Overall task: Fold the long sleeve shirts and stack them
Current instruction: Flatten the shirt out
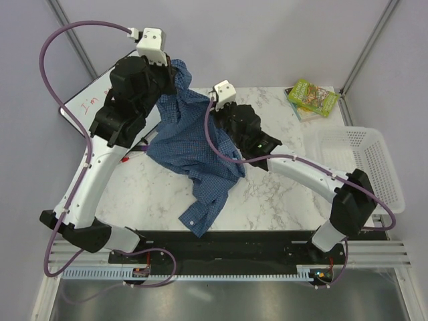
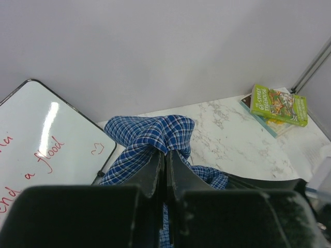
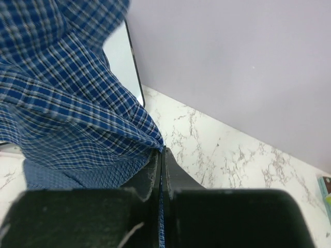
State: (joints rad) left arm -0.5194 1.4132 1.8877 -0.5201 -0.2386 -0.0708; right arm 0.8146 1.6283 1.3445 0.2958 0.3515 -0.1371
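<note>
One blue checked long sleeve shirt [image 1: 194,144] hangs bunched between both arms over the back middle of the marble table [image 1: 267,200], a sleeve trailing toward the front edge. My left gripper [image 1: 175,75] is raised at the back left and shut on a fold of the shirt [image 2: 152,132]; its jaws pinch the cloth [image 2: 165,155]. My right gripper [image 1: 215,110] is lower, at the shirt's right edge, shut on the cloth [image 3: 77,113]; the fabric runs between its closed jaws [image 3: 161,152].
A whiteboard with red writing [image 1: 90,103] lies at the back left, also in the left wrist view [image 2: 41,134]. A green book [image 1: 312,97] lies at the back right corner. A white mesh basket [image 1: 364,164] stands at the right edge.
</note>
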